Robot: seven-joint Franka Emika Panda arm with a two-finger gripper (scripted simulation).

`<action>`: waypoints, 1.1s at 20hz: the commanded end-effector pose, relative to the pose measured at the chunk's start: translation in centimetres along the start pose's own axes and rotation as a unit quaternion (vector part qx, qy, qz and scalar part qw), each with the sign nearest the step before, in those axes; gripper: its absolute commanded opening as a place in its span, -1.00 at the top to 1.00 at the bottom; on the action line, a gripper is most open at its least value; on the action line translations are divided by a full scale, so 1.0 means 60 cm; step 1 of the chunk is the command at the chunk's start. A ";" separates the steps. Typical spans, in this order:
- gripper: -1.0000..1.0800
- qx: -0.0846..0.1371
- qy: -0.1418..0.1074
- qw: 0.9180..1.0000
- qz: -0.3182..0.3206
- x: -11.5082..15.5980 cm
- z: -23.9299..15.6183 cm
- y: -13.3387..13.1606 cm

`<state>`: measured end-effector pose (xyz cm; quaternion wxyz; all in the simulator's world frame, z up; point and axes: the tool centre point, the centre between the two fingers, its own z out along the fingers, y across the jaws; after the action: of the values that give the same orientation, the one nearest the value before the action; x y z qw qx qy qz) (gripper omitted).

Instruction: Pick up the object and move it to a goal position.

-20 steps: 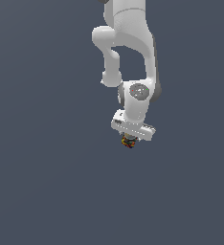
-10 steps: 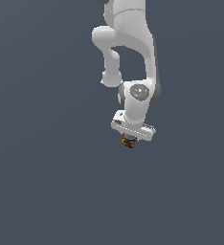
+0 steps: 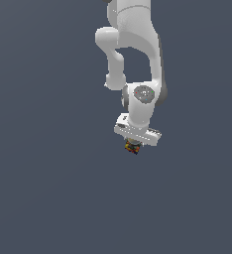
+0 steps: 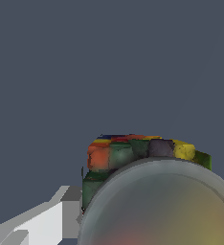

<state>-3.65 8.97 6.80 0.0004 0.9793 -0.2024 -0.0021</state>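
Observation:
The object (image 3: 132, 147) is a tiny boxy item mottled red, yellow, green and dark. In the exterior view it hangs just under the white gripper (image 3: 133, 145), which is shut on it. It is much narrower than the gripper's body. In the wrist view the object (image 4: 133, 150) fills the lower middle, its pale rounded top (image 4: 164, 206) close to the camera. One grey-white finger (image 4: 61, 210) shows pressed against its side; the other finger is hidden. The object is held up off the surface.
The white arm (image 3: 133, 59) comes down from the top of the exterior view. A plain dark grey-blue background (image 3: 48, 188) lies all around. No goal marker shows in either view.
The arm, gripper and object have hardly moved over the last second. The grip on the object is unchanged.

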 end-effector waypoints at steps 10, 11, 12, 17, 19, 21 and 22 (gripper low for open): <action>1.00 0.001 0.002 1.000 0.000 0.071 -0.116 0.013; 1.00 0.001 0.002 1.000 0.000 0.079 -0.129 0.015; 1.00 0.001 0.002 1.000 0.000 0.088 -0.143 0.017; 1.00 0.001 0.002 1.000 0.000 0.134 -0.217 0.025; 1.00 0.001 0.002 1.000 0.000 0.151 -0.245 0.028; 1.00 0.001 0.002 1.000 0.000 0.168 -0.271 0.031; 1.00 0.001 0.002 1.000 0.000 0.176 -0.283 0.033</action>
<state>4.66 3.39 22.37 0.0000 0.9792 -0.2029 -0.0013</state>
